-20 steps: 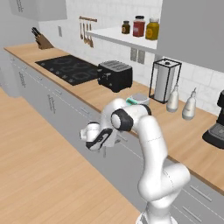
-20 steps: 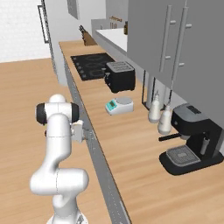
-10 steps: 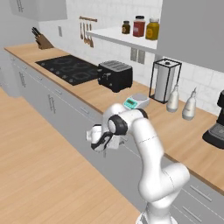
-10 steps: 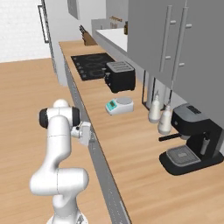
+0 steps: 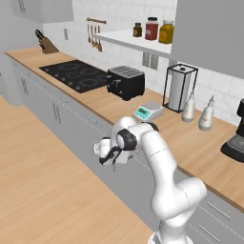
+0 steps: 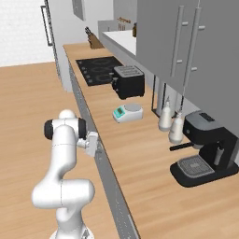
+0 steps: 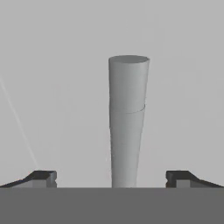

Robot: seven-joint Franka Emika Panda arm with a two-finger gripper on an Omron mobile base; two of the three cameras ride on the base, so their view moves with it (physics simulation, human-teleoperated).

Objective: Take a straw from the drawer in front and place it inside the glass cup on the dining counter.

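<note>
My gripper (image 5: 110, 156) is open and held level against the grey cabinet front under the wall counter. In the hand view the drawer's light-grey front (image 7: 57, 87) is close ahead. Its silver bar handle (image 7: 127, 118) runs between my two fingertips (image 7: 42, 177), which stand wide on either side without touching it. From the right base view the gripper (image 6: 92, 144) sits right at the counter's front edge. The straw is hidden. The glass cup and the dining counter are out of view.
On the wall counter (image 5: 190, 143) stand a black toaster (image 5: 126, 81), a small scale (image 5: 147, 112), a paper towel holder (image 5: 180, 88), two bottles (image 5: 189, 107) and a coffee machine (image 6: 205, 149). The stove (image 5: 76, 76) lies farther left. Wooden floor (image 5: 43, 190) spreads behind the arm.
The hand has moved a little closer to the cabinet front and slightly lower. The jaws have stayed wide.
</note>
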